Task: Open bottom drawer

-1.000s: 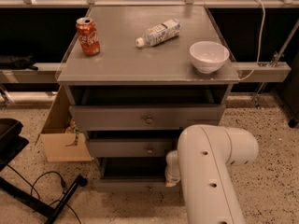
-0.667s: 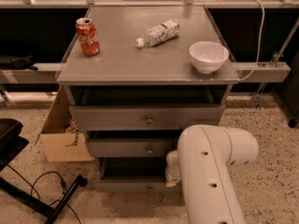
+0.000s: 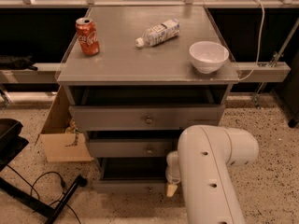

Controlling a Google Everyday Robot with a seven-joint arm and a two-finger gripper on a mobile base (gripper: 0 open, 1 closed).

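Nearest the camera, the white arm [image 3: 210,171] fills the lower right, its broad link standing in front of the right side of the cabinet [image 3: 140,62]. The gripper [image 3: 171,188] sits low at the arm's left edge, level with the bottom drawer [image 3: 126,186] and just beside the right end of its front. Only a small tan tip shows, the rest is hidden by the arm, and it cannot be told whether the gripper is released or clenched. The bottom drawer is the lowest of three gray fronts, close to the speckled floor [image 3: 261,181]. Its brass knob [image 3: 149,188] is left of the gripper and apart from it, and a dark gap shows above the front. Above are the middle drawer [image 3: 121,148] and the top drawer [image 3: 112,118], each with a central knob. On the floor at left lie a black stand [image 3: 28,202] and a cardboard box [image 3: 58,136], the box against the cabinet's side. On the cabinet top, a white bowl [image 3: 209,56] stands at the right edge. A red can [image 3: 88,36] stands upright at the left and a bottle [image 3: 159,32] lies on its side between them, farther back.
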